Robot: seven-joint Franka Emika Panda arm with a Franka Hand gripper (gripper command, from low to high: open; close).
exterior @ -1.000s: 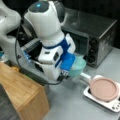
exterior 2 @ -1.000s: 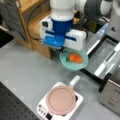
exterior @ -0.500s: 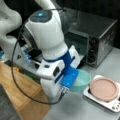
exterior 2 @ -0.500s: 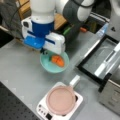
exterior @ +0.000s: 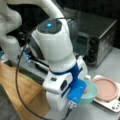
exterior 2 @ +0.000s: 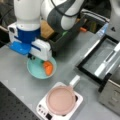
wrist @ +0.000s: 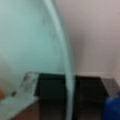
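Your claw (exterior 2: 37, 58) is down at the near rim of the teal bowl (exterior 2: 37, 71), hidden under the arm's white and blue wrist housing in both front views, so you cannot tell from them how its jaws stand. In the wrist view the bowl's rim (wrist: 62, 50) runs as a pale curved line right between the dark fingers (wrist: 50, 87), with the bowl's inside on one side and the grey table (wrist: 95, 37) on the other, so the claw straddles the bowl's wall; whether it is pinching the rim is not clear. Inside the bowl, just beside the claw, lies an orange piece (exterior 2: 48, 68), and you can see a sliver of it at the wrist view's lower left edge (wrist: 1, 94). Further from the claw, near the bowl but apart from it, a pink pan (exterior 2: 60, 100) sits on a white hotplate (exterior 2: 42, 110). Beyond that, well apart from the claw, a dark toaster oven (exterior: 100, 42) stands on the table.
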